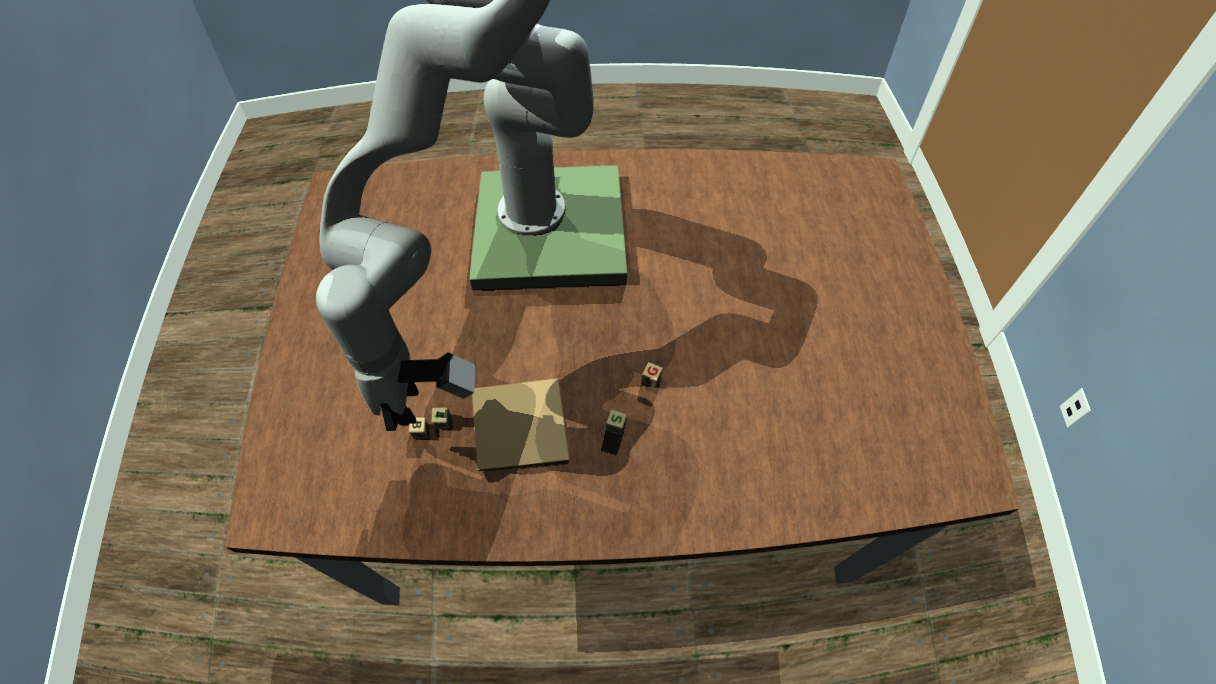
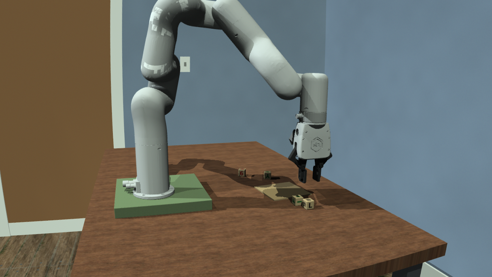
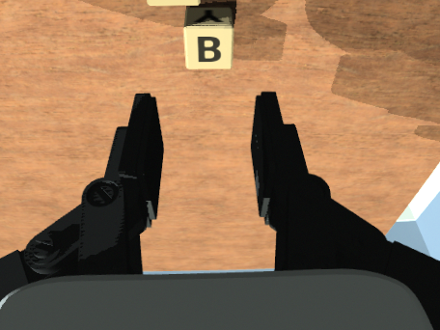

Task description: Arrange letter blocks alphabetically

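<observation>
We look left to right across the top view: the gripper [image 1: 399, 418] [image 2: 309, 180] [image 3: 206, 120] hangs above the wooden table [image 1: 765, 442] [image 2: 206, 241] [image 3: 72, 96], its fingers partly spread with nothing between them. Just beside its fingers in that view, we see the B block [image 1: 417, 427] [image 2: 308, 203] [image 3: 208, 47], and the wrist view puts it beyond the fingertips. Next comes the green 4 block [image 1: 439, 416] [image 2: 297, 200] [image 3: 174, 2], close to the B block; we cannot tell whether they touch. The tan mat [image 1: 520, 425] [image 2: 282, 191] lies flat in the middle, the arm's shadow across it, with all four blocks outside its edges. Behind it, the green base plate [image 1: 595, 246] [image 2: 192, 203] bears the arm's foot. To the mat's right we find the S block [image 1: 616, 418] [image 2: 267, 175], then the G block [image 1: 652, 372] [image 2: 241, 172], farthest right and nearer the base, standing apart from its neighbour.
</observation>
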{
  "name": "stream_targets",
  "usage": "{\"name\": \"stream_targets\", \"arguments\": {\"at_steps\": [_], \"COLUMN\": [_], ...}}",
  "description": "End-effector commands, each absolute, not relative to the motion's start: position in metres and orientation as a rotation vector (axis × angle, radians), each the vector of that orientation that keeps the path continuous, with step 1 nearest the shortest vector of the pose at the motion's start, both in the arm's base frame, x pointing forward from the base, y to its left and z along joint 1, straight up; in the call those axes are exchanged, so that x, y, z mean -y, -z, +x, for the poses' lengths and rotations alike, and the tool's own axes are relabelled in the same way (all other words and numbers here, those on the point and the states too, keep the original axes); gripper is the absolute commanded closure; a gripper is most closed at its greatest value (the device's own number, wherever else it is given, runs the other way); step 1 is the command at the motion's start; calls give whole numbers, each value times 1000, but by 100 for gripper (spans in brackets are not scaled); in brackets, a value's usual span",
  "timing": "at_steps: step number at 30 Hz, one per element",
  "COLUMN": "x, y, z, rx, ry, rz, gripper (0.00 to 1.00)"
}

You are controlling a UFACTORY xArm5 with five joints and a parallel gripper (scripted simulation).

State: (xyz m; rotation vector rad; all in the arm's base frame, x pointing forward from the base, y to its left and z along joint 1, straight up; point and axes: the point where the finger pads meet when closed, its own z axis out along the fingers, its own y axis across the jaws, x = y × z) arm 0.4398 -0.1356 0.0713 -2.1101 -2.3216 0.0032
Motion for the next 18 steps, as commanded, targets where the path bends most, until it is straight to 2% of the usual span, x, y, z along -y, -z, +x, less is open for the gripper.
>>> {"name": "stream_targets", "arguments": {"at_steps": [1,18], "x": [136,136], "y": [-72,-57], "z": [441,441], "rx": [2324,2324], "ry": [-1,-1], "rz": [-2112,-2112], "gripper": [58,58]}}
